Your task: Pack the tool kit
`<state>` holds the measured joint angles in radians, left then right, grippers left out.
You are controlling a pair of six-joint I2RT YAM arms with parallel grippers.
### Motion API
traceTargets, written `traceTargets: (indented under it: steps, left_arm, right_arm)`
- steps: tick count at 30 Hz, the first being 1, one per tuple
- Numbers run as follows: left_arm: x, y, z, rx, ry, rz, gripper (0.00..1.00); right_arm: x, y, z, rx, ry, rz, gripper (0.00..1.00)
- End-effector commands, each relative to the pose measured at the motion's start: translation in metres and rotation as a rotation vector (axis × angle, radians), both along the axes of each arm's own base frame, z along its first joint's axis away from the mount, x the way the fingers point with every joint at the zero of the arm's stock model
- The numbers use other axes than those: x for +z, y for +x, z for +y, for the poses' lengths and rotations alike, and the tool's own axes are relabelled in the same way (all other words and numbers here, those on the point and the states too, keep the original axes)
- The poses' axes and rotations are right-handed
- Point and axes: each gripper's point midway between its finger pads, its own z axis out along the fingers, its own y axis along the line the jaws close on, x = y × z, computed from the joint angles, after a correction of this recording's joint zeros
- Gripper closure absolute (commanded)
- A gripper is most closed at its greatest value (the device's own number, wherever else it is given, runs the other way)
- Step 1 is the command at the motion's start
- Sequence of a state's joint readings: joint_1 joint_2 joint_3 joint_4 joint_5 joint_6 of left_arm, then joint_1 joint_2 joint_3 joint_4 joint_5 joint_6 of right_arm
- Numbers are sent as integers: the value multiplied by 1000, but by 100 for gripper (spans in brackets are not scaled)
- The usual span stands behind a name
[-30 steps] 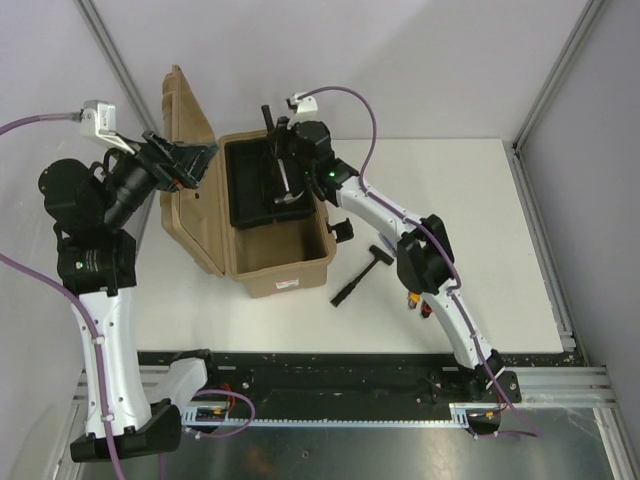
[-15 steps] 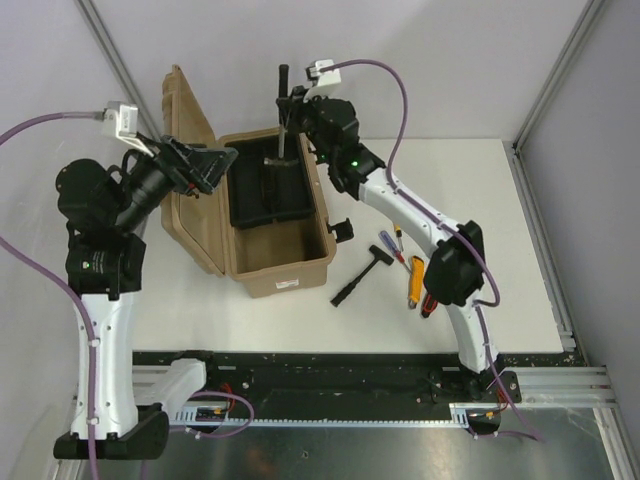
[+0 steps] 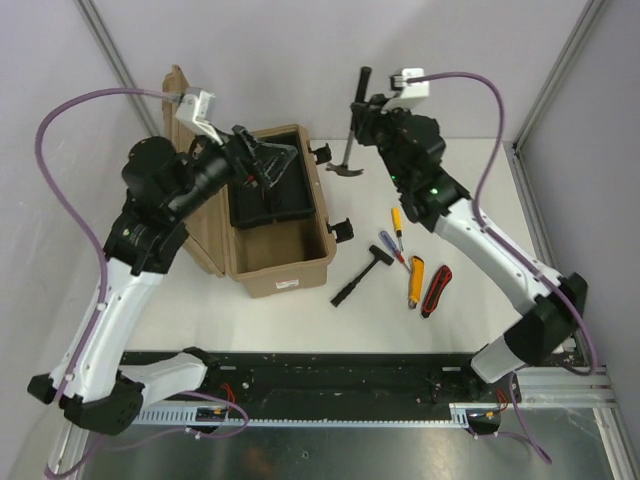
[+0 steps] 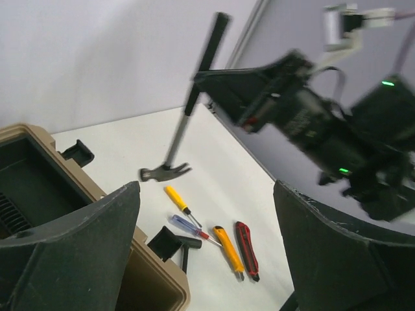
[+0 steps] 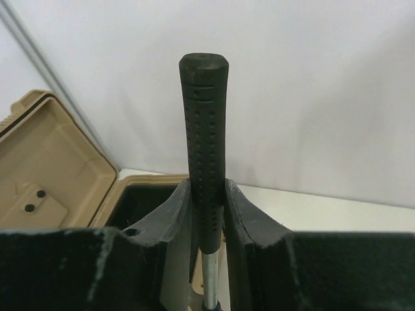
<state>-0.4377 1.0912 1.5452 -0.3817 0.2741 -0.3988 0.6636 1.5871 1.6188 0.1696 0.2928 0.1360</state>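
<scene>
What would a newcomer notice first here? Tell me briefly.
The claw hammer hangs head-down in the right arm's fingers, just right of the open tan toolbox. The left arm's open fingers hover over the box's black tray, and a yellow knife and red-black tool lie side by side on the white table.

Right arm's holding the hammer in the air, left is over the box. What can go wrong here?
1. The right claw pinches the hammer on its grip only, head hanging low: it may pivot or slip.
2. The open left claw hovers over the tray in the toolbox: the arms could collide if the hammer goes in.
</scene>
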Motion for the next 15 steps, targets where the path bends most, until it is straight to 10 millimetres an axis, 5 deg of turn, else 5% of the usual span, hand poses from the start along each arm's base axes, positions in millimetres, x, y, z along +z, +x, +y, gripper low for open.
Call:
traceTargets:
  steps: [1,7,15]
  left_arm:
    - [-8,33,-3,137,-5,40,12]
    - [-73,79,-24,301,141,191,16]
    - [-163,140,9,696,405,345,20]
  right_arm:
    - [36,-33,-55,-104,57,-62,100]
    - [2,-62,-91,-171,28,48,100]
    - [-38,-85,-94,-168,13,164,100]
